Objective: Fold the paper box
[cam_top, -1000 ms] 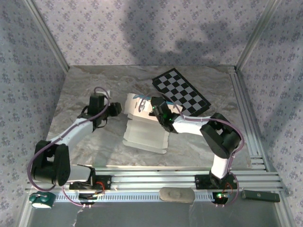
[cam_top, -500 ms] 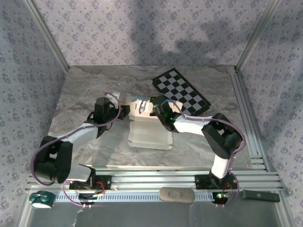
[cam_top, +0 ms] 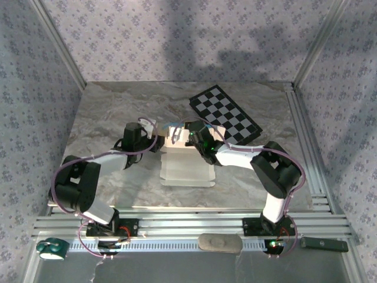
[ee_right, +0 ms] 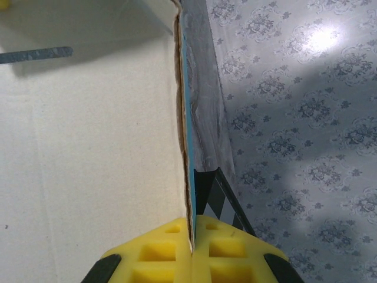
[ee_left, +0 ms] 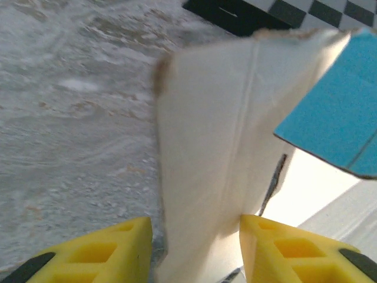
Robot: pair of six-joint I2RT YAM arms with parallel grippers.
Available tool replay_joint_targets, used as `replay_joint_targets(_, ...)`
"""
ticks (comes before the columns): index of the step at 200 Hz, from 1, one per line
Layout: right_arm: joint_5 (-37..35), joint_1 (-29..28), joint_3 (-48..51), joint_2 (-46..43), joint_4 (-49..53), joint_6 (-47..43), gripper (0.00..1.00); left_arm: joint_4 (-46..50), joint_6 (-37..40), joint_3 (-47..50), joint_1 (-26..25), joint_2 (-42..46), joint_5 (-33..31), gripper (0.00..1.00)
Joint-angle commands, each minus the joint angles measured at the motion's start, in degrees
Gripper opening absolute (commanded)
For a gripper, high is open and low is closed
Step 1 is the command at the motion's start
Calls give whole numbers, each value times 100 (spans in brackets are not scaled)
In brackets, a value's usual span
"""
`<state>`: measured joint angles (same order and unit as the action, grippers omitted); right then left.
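The paper box [cam_top: 187,168] lies in the middle of the table, white face up, its back panel raised. My right gripper [cam_top: 187,134] is at that raised panel. In the right wrist view the gripper [ee_right: 191,227] is shut on the panel's edge, white [ee_right: 88,147] on one side and turquoise on the other. My left gripper [cam_top: 159,142] is at the box's back left corner. In the left wrist view it [ee_left: 197,230] stands open around an upright white flap [ee_left: 212,130]. The right finger [ee_left: 288,247] touches the flap and the left finger [ee_left: 112,247] stands clear of it. A turquoise face [ee_left: 336,112] shows behind.
A black-and-white checkerboard [cam_top: 227,115] lies flat behind and to the right of the box, close to the right gripper. Aluminium rails [cam_top: 194,224] run along the near edge and the right side. Patterned walls close in the table.
My left arm has swung right, bringing its gripper from left of the box to the raised flap. The box has turned square to the table edge. The right gripper has kept its grip.
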<state>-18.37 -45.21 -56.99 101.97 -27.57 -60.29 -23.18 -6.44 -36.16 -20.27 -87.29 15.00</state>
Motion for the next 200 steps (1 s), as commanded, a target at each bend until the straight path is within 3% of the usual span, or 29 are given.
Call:
replay_joint_targets(1,192,42,21,-187,151,96,0,-144,156,-230,-63,14,447,38)
replay_joint_targets(24,110,34,-4,-129,130,168,0,-336,48,-47,-161,137,323,33)
replay_joint_targets(48,-90,-44,-94,-1,89,232,0,-260,153,47,-537,226,-355,29)
replay_joint_targets(73,-347,-143,-154,110,-32,286,0,-87,88,-16,-792,162,-1095,12)
replay_joint_targets(101,-491,-215,-138,106,-79,432,0,-165,-81,82,-830,150,-1570,1)
replay_joint_targets(155,-668,-361,-154,-157,316,1110,0,-795,35,618,-1126,345,-2404,0)
replay_joint_targets(177,-785,-530,29,-514,406,1744,31,-1576,254,990,-1323,274,-2768,0)
replay_joint_targets(200,-746,-711,142,-1203,889,2799,51,-1949,369,1158,-1374,177,-2947,0)
